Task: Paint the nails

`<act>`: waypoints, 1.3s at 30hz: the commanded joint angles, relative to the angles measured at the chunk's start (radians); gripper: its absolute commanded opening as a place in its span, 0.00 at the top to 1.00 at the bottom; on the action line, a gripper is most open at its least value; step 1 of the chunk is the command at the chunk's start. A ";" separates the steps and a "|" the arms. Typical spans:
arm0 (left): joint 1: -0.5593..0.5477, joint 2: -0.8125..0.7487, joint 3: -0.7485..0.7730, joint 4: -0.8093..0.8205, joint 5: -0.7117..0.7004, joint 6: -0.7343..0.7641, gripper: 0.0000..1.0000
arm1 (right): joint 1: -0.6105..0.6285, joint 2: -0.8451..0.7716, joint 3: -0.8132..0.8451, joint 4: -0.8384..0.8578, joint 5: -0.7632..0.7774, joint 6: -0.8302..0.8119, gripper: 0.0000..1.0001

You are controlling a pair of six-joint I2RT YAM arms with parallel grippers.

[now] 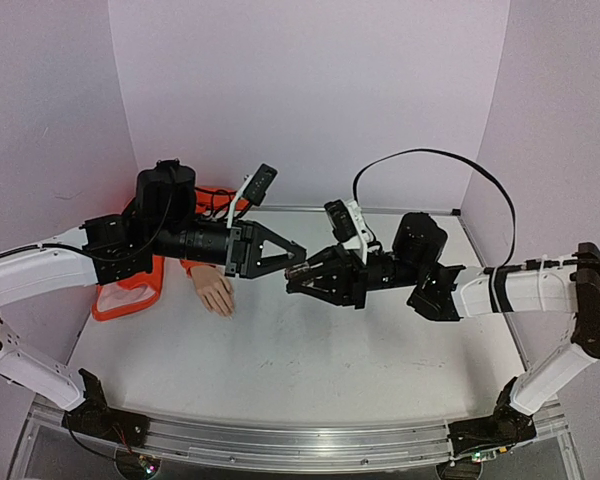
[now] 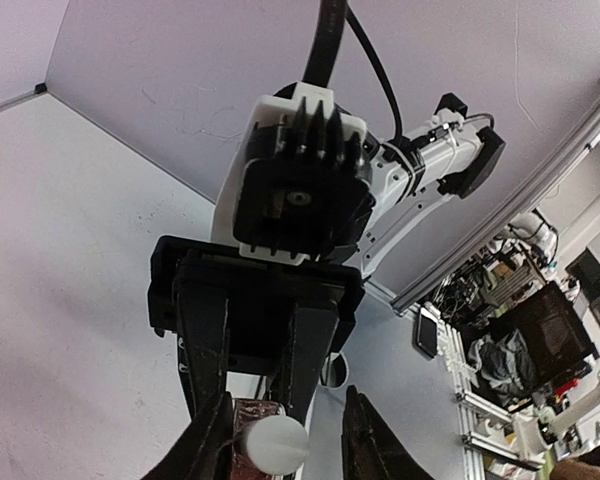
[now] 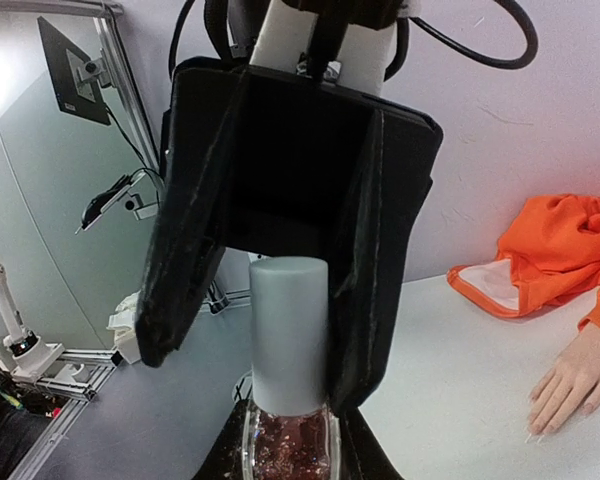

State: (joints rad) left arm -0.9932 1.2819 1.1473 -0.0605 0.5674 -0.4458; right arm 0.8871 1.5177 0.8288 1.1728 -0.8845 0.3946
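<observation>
A small glass bottle [image 3: 285, 450] of dark red glittery polish with a pale grey cap [image 3: 290, 335] is held above the table, and my right gripper [image 3: 285, 440] is shut on its glass body. My left gripper [image 3: 260, 370] faces it from the other side, open around the cap. One of its fingers [image 3: 365, 280] lies against the cap and the other stands apart. From the left wrist the cap [image 2: 273, 445] shows end-on beside one left finger. Both grippers meet mid-table [image 1: 294, 272]. The mannequin hand [image 1: 213, 292] lies palm down; its pale nails [image 3: 535, 425] show at the fingertips.
Orange fabric [image 1: 130, 298] from the hand's sleeve lies bunched at the back left, partly under my left arm. White walls close the table on three sides. A black cable [image 1: 450, 160] loops above my right arm.
</observation>
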 commanded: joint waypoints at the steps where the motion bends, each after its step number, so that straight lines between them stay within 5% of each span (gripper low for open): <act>1: -0.004 0.008 0.021 0.056 -0.017 -0.001 0.71 | 0.001 -0.003 0.053 0.121 -0.038 0.027 1.00; 5: -0.004 0.025 0.027 0.056 -0.037 0.005 0.85 | 0.000 -0.025 0.031 0.105 0.029 -0.015 1.00; 7: -0.004 0.025 0.023 0.048 -0.071 0.010 0.89 | 0.001 -0.052 0.027 -0.006 0.212 -0.113 1.00; 8: -0.004 0.025 0.022 0.040 -0.095 0.012 0.90 | 0.009 -0.067 0.033 -0.094 0.370 -0.166 1.00; 12: -0.002 0.040 0.040 -0.036 -0.219 0.012 1.00 | 0.214 -0.082 0.077 -0.328 1.532 -0.317 1.00; 14: -0.002 0.058 0.055 -0.075 -0.265 0.009 1.00 | 0.243 -0.077 0.088 -0.303 1.685 -0.371 1.00; 24: -0.001 0.099 0.098 -0.105 -0.260 0.006 0.97 | 0.221 -0.082 0.068 -0.201 1.119 -0.469 1.00; 32: -0.001 0.052 0.084 -0.103 -0.166 0.044 0.39 | 0.051 -0.210 -0.025 -0.188 0.437 -0.340 1.00; 39: -0.005 -0.001 0.044 -0.055 -0.094 0.039 0.24 | 0.001 -0.205 -0.032 -0.138 0.073 -0.240 1.00</act>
State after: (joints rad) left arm -0.9924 1.3384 1.1992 -0.1631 0.3920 -0.4141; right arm 0.8902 1.3266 0.7860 0.9035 -0.5140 0.0689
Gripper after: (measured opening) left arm 0.754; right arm 0.214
